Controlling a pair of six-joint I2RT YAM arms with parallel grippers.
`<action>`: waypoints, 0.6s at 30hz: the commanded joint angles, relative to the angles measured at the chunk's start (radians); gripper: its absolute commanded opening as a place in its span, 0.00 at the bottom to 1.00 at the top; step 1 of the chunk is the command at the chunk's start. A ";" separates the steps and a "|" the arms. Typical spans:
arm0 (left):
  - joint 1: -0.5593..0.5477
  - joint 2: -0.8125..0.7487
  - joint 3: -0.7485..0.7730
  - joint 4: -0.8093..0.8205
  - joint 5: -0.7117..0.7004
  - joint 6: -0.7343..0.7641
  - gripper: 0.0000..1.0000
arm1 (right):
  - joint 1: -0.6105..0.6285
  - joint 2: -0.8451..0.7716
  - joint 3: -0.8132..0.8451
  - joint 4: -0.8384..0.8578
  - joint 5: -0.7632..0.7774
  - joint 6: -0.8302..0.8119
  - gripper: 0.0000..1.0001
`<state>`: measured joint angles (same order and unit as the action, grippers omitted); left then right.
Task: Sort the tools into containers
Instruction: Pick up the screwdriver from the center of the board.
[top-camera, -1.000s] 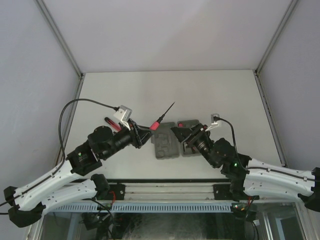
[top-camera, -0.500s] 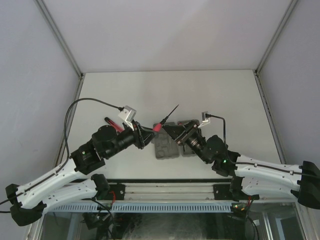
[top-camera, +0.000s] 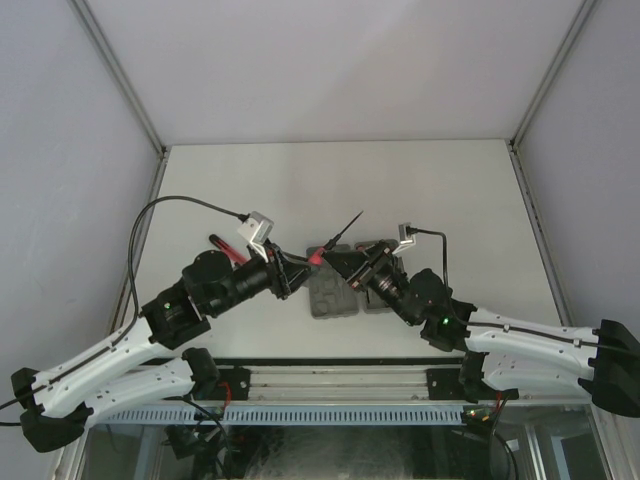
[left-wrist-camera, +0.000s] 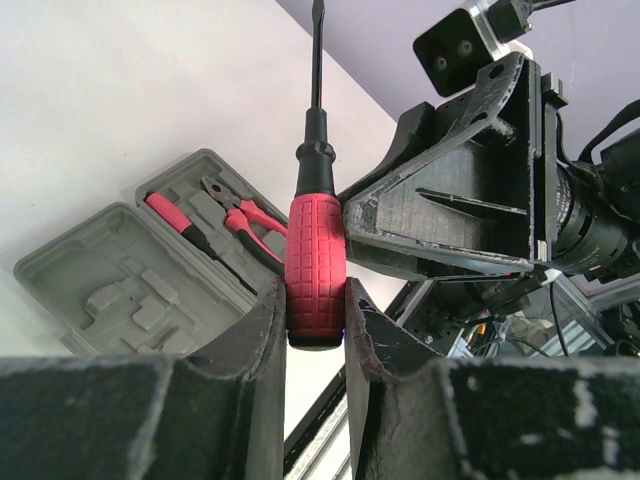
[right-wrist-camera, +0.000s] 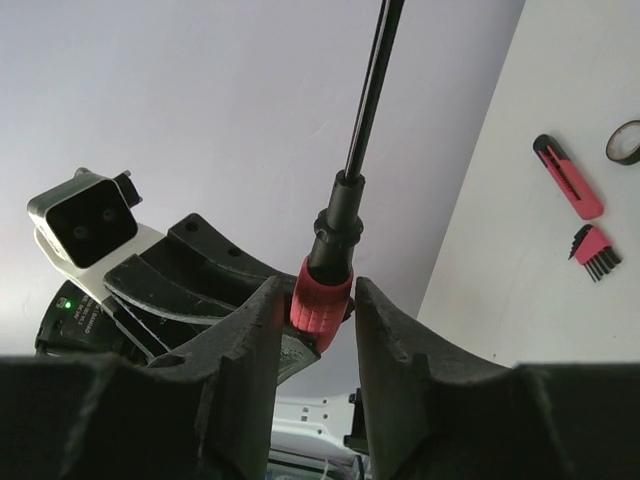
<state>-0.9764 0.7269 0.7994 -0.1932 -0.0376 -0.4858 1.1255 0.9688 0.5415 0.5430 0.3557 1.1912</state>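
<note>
Handover of a screwdriver (left-wrist-camera: 315, 240), raised in the air by the grey containers (left-wrist-camera: 120, 270). Left end effector (left-wrist-camera: 315, 310) grips its red handle; right end effector (right-wrist-camera: 318, 290) straddles the handle's top, grip uncertain. Next, probably, right clamps and left lets go. Wrists crowd together; room to move lies toward the far bench (top-camera: 400, 190).

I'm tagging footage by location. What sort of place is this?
Likely a robotics lab test cell, not a workshop: a white table boxed in by plain grey panels, two robot arms bolted at its edge, and a small grey tool case.
</note>
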 joint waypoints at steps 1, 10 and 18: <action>0.005 -0.002 -0.022 0.073 0.034 0.001 0.00 | -0.006 -0.001 0.031 0.062 -0.019 0.017 0.33; 0.005 0.005 -0.027 0.081 0.055 -0.002 0.02 | -0.007 -0.008 0.032 0.055 -0.010 -0.002 0.10; 0.005 -0.014 -0.032 0.075 0.061 0.013 0.35 | -0.021 -0.067 0.031 -0.049 0.038 -0.060 0.00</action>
<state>-0.9730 0.7319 0.7975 -0.1638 -0.0059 -0.4858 1.1175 0.9524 0.5415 0.5282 0.3538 1.1843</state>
